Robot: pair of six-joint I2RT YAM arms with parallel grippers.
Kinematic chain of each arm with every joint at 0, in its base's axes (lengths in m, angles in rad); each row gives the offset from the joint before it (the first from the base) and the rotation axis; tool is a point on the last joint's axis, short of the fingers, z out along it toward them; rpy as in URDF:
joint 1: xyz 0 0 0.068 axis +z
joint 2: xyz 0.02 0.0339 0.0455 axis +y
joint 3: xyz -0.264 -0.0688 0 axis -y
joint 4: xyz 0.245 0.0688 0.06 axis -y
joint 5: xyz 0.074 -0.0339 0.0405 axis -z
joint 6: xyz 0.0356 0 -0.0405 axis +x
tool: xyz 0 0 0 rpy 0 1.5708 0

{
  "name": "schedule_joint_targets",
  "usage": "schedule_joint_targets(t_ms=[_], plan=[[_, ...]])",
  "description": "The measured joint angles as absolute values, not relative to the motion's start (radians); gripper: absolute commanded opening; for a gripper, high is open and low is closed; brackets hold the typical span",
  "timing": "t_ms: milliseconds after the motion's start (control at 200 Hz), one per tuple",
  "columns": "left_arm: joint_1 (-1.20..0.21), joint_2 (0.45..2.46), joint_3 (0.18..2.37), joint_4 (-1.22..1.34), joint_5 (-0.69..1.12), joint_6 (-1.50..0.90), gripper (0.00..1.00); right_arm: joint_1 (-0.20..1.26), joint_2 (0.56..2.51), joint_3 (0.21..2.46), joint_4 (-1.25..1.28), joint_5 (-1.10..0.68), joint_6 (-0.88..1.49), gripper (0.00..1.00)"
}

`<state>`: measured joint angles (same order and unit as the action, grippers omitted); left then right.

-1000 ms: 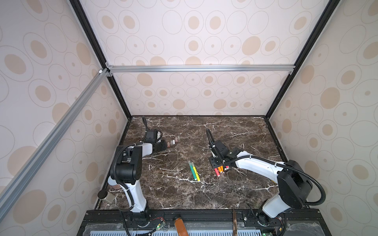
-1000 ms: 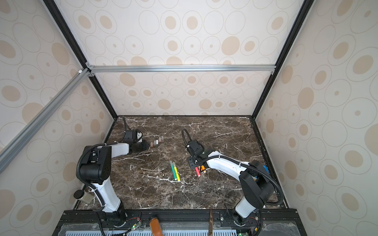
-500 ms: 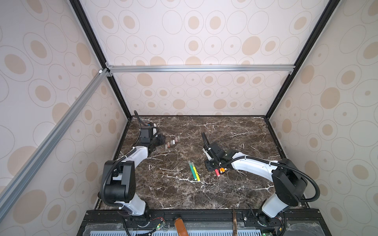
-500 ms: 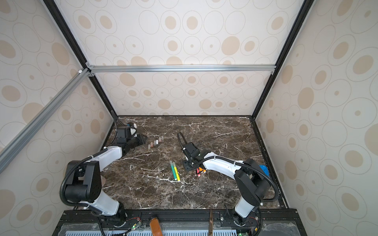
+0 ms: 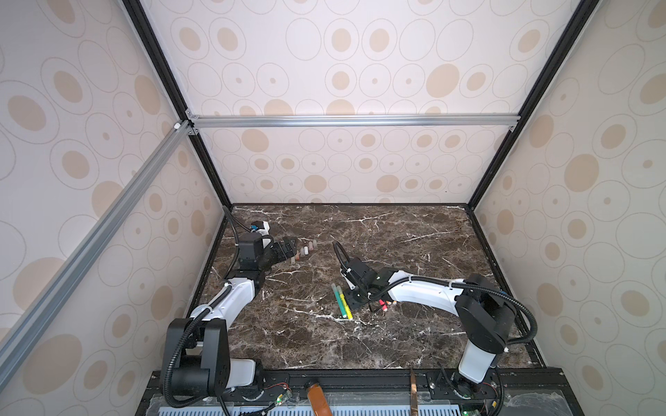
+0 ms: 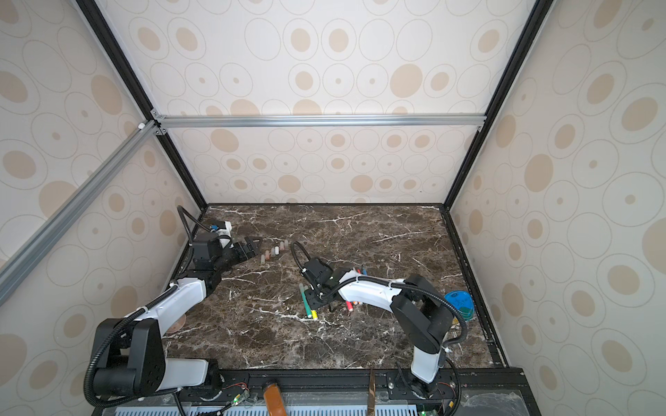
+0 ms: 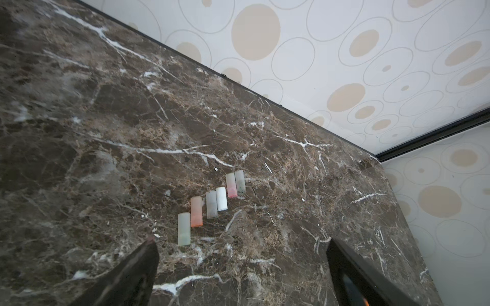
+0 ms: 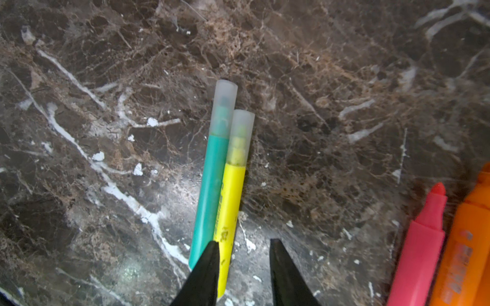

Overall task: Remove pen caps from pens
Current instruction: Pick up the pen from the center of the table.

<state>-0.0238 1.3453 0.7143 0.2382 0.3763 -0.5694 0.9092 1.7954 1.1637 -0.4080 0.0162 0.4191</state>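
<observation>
Noting first a blue round object point(image 6: 459, 304) near the right wall, partly hidden behind the right arm. Hovering the right gripper point(image 8: 244, 241) low over the marble table point(image 5: 396, 342), jaws standing partly apart and clamping nothing, one fingertip point(image 8: 206, 270) overlapping the butt end of the yellow pen point(image 8: 230, 201), contact not being clear. Seeing that yellow pen lying flat, touching the green pen point(image 8: 209, 196) along its side, both pointing away from the gripper and both still capped: green pen's cap point(image 8: 224, 106) and yellow pen's cap point(image 8: 241, 135), translucent and fully seated. Seeing a red pen point(image 8: 421, 246) and an orange pen point(image 8: 466, 251) lying side by side just to the right, under the right forearm, the red one showing a bare tip, the orange tip being cut off at the frame edge. Spotting more pens point(image 6: 363, 270) peeking out behind that forearm in a top view, being too small to sort. Farther back on the left: holding the left gripper point(image 7: 240, 239) above the table, jaws standing wide apart, empty. Finding six loose pen caps point(image 7: 211, 204) just beyond it, lying flat in a slanted row, neighbours touching or nearly so, some tinted orange or pink, well apart from the pens.
</observation>
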Motion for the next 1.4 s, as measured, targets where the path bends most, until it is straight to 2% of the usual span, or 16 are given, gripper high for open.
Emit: schedule_joint_targets(t_ms=[935, 1076, 1231, 1401], plan=[[-0.024, 1.350, 0.711, 0.247, 0.383, -0.578, 0.97, 0.926, 1.916, 1.234, -0.463, 0.012, 0.438, 0.33], [-0.024, 1.351, 0.711, 0.245, 0.382, -0.577, 0.96, 0.926, 1.923, 1.240, -0.465, 0.015, 0.438, 0.26], [-0.024, 1.357, 0.711, 0.245, 0.385, -0.575, 0.93, 0.926, 1.924, 1.240, -0.465, 0.022, 0.437, 0.11], [-0.025, 1.392, 0.716, 0.247, 0.436, -0.577, 0.85, 0.912, 1.907, 1.221, -0.461, 0.022, 0.421, 0.06]])
